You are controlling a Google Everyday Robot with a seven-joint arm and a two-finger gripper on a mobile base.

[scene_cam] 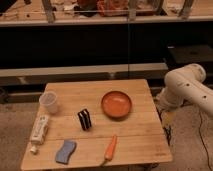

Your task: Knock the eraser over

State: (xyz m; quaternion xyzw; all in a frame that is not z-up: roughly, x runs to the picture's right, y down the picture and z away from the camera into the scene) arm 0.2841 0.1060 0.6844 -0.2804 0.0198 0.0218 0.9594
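Front edge of table (136, 137): blue sponge (66, 151) on the left, carrot (110, 149) just right of it, lying tip toward the centre. Next up, white tube (39, 130) along the left side. Mid-table: eraser (84, 119), black w/ pale stripe, standing upright, touching nothing, between tube and orange bowl (117, 104). Clear cup (48, 102) at far left. White arm (187, 87) sits off the table's right edge, well apart from the eraser. Can't tell if the hand is clenched or released.
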